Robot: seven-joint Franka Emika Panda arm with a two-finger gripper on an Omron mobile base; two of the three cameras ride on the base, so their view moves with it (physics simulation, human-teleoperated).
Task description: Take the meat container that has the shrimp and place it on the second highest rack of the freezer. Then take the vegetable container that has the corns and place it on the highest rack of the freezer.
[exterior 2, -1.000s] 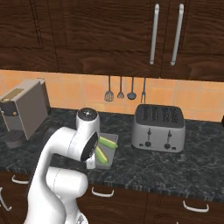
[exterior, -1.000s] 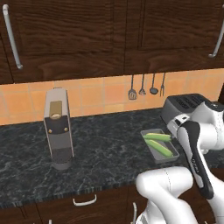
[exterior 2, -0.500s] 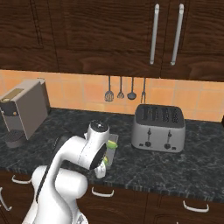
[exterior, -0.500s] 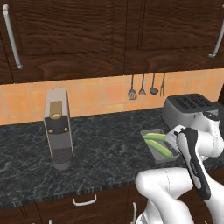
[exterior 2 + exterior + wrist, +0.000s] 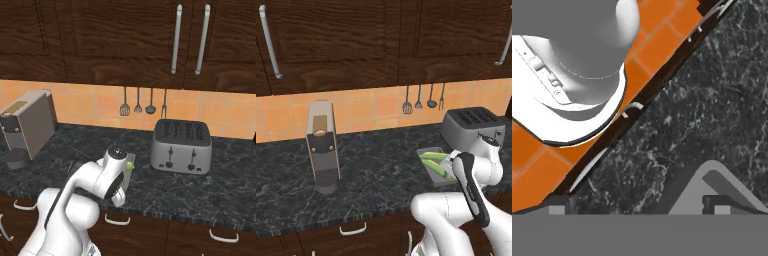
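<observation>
The vegetable container (image 5: 428, 151), a long grey tray, lies on the dark counter left of the toaster, with two green-yellow corns (image 5: 434, 157) in it. My forearm crosses its near right end. From the right base view just a sliver of corn (image 5: 131, 167) peeks past my wrist. In the hand view my gripper (image 5: 637, 205) is open, its tips wide apart, and a grey tray corner (image 5: 719, 181) sits by the right fingertip (image 5: 716, 202). The meat container, the shrimp and the freezer are out of view.
A silver toaster (image 5: 472, 127) stands right of the tray and a coffee machine (image 5: 322, 146) at the counter's left. Utensils (image 5: 424, 97) hang on the orange tiled wall. Dark wooden cabinets (image 5: 381, 40) run overhead.
My arm has folded downward and forward, bringing the wrist low over the near end of the corn tray. The tray and other things have stayed put.
</observation>
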